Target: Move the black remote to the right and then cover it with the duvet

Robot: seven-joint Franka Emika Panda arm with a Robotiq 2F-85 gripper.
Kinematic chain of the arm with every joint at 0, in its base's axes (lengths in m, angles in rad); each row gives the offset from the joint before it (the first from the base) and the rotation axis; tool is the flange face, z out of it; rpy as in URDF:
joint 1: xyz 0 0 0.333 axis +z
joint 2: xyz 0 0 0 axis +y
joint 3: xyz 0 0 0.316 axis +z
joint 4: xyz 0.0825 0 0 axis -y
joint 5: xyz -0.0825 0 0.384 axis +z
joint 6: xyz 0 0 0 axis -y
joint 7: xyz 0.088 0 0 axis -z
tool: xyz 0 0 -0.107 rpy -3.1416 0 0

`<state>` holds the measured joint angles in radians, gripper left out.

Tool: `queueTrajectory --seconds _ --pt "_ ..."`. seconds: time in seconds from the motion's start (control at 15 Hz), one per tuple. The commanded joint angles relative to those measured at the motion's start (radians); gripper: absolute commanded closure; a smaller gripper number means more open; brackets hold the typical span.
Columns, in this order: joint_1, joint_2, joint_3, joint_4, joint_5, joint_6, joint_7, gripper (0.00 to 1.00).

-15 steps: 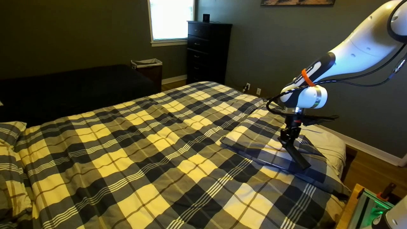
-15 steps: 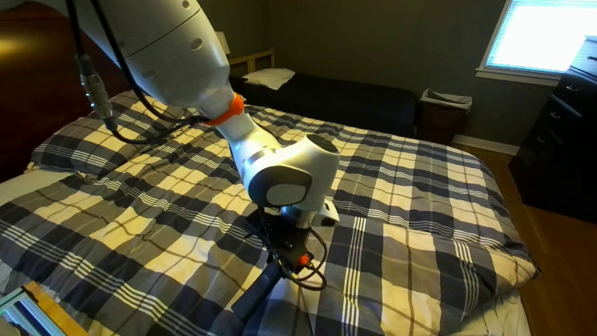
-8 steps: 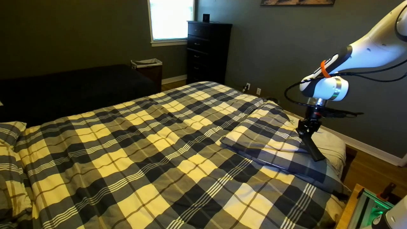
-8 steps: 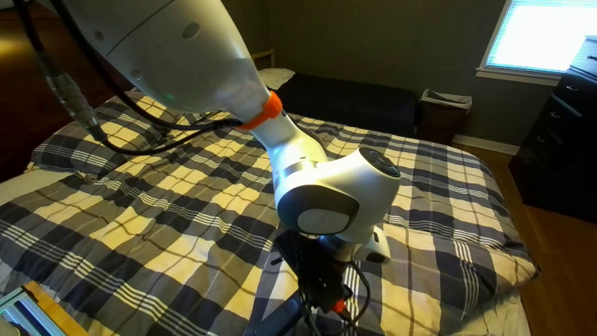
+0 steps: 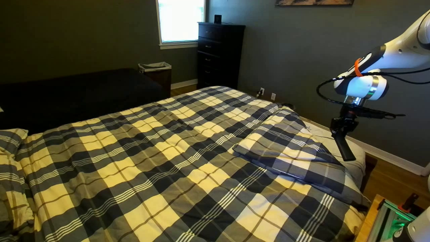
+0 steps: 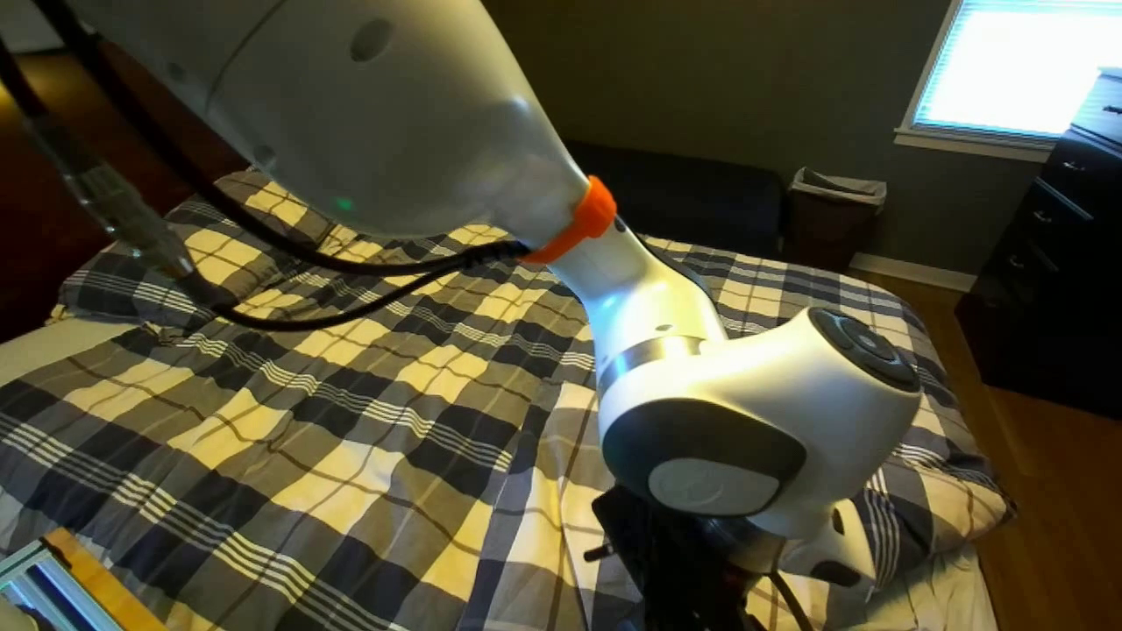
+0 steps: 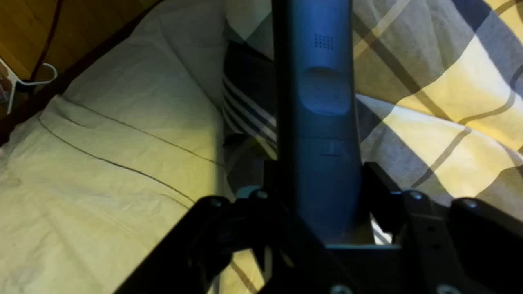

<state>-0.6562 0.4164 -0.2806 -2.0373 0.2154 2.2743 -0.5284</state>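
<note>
The gripper (image 7: 321, 179) holds the black remote (image 7: 326, 106) by the folded duvet (image 5: 181, 144)

The black remote is up in the gripper; two fingers (image 7: 378, 192) pinch it, one on each side; in an exterior view it slants down in front of the pale sheet (image 7: 81, 212); I cannot tell if its low end touches anything; in the wrist view it is above the line where the duvet stops and the pale sheet starts; some wood floor (image 7: 88, 30) shows past the sheet; the duvet is big, with yellow, black and grey squares; close to the gripper, a part of it is folded back; the white arm (image 6: 421, 131) wears an orange band (image 6: 583, 223) and, in an exterior view, hides some of the duvet; checked pillows (image 6: 215, 250) lie behind it; farther off, in both exterior views, are a bin (image 5: 159, 74) with a pale lining, a tall black dresser (image 5: 221, 55) and a bright window (image 5: 181, 20).
</note>
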Motion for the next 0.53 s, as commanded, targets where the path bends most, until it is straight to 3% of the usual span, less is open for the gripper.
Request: queueTrajectory --seconds 0.0,0.07,0.47 --pt "-0.082 0.054 0.023 0.113 0.067 -0.060 -0.020 0.71" --pt "-0.052 0.021 0.018 0.048 0.015 -0.006 0.005 0.46" --pt "-0.086 0.042 0.032 0.095 0.033 -0.033 0.001 0.46"
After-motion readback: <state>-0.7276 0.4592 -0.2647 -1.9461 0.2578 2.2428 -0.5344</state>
